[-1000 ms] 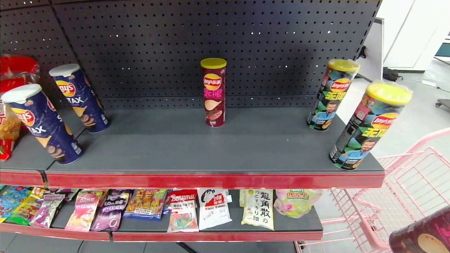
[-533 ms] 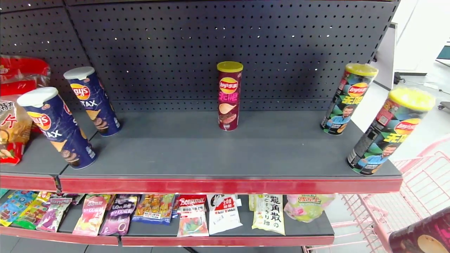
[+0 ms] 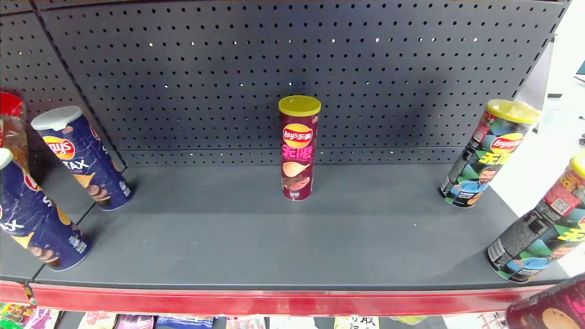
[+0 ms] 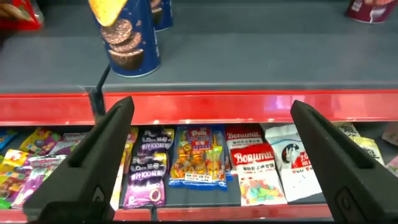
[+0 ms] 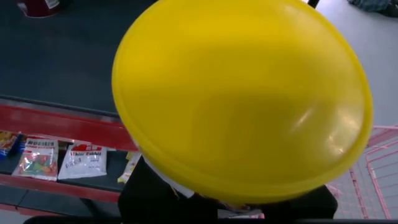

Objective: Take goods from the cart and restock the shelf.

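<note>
A maroon chip can (image 3: 550, 305) with a yellow lid (image 5: 242, 93) hangs off the shelf's front right corner, held from below by my right gripper (image 5: 186, 200), which is shut on it. The lid hides most of that gripper. Another maroon can (image 3: 297, 148) stands upright at the back middle of the dark shelf (image 3: 228, 237). My left gripper (image 4: 205, 155) is open with nothing between its fingers (image 4: 93, 162). It hovers in front of the shelf's red front edge (image 4: 205, 106), level with the lower shelf's snack bags (image 4: 199, 165).
Two blue cans (image 3: 84, 157) (image 3: 32, 219) stand at the shelf's left end. Two green-and-black cans (image 3: 491, 155) (image 3: 539, 228) stand at its right end. A wide bare stretch lies around the middle can. Pink cart wire (image 5: 380, 168) shows beside the held can.
The head camera has moved closer to the shelf and tilted up, so the lower shelf and the cart have slid out of its frame. The held can stays in the lower right corner.
</note>
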You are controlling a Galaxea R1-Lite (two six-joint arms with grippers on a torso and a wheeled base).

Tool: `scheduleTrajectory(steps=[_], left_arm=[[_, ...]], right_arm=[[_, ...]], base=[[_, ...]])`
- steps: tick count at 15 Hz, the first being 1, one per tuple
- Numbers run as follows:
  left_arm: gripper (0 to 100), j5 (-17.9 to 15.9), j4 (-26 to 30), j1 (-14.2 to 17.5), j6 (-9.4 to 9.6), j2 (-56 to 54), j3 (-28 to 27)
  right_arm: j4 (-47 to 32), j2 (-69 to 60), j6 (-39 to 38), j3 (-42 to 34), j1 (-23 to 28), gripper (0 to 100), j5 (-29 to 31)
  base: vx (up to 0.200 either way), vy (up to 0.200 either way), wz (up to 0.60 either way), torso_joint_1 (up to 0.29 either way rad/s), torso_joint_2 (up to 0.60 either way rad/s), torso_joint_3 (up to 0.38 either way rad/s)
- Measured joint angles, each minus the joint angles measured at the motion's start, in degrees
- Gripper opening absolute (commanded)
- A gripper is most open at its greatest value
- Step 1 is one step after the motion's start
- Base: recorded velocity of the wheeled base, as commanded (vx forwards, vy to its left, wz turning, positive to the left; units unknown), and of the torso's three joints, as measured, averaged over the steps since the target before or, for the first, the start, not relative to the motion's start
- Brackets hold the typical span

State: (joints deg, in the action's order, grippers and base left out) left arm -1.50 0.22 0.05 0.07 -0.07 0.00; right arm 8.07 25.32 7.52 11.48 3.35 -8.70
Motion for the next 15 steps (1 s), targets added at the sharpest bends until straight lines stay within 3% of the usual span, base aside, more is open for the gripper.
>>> scheduleTrajectory(steps=[4,6,9,11,12,15], left_arm=[[100,0.0,0.0,0.0,0.13,0.2,0.0],[100,-2.4,-0.1,0.0,0.66,0.5,-0.7],[100,-6.0,-0.2,-0.6,-1.40,5.4,-9.6],[100,-12.7,-1.1,-2.3,-1.85,16.0,-18.1],[100,-15.7,-1.6,-3.2,-1.11,21.7,-21.2],[100,-22.8,-5.9,-5.9,4.24,42.0,-29.0]], right_arm=[[-0.1,-2.4,-0.1,-1.5,-0.1,0,-0.1],[-0.3,-3.9,-0.2,-2.1,-1.3,0,-0.7],[-0.2,-5.6,-0.4,-2.4,-4.9,0,-3.9],[-0.2,-6.0,-0.4,-1.1,-7.9,0,-4.6],[-0.3,-6.1,-0.4,-0.9,-8.7,0,-4.9],[-4.8,-5.4,-1.6,1.3,-13.6,0,-6.1]], base=[[0.000,0.000,0.00,0.000,0.00,0.000],[0.000,0.000,0.00,0.000,0.00,0.000],[0.000,0.000,0.00,0.000,0.00,0.000],[0.000,0.000,0.00,0.000,0.00,0.000],[0.000,0.000,0.00,0.000,0.00,0.000],[0.000,0.000,0.00,0.000,0.00,0.000]])
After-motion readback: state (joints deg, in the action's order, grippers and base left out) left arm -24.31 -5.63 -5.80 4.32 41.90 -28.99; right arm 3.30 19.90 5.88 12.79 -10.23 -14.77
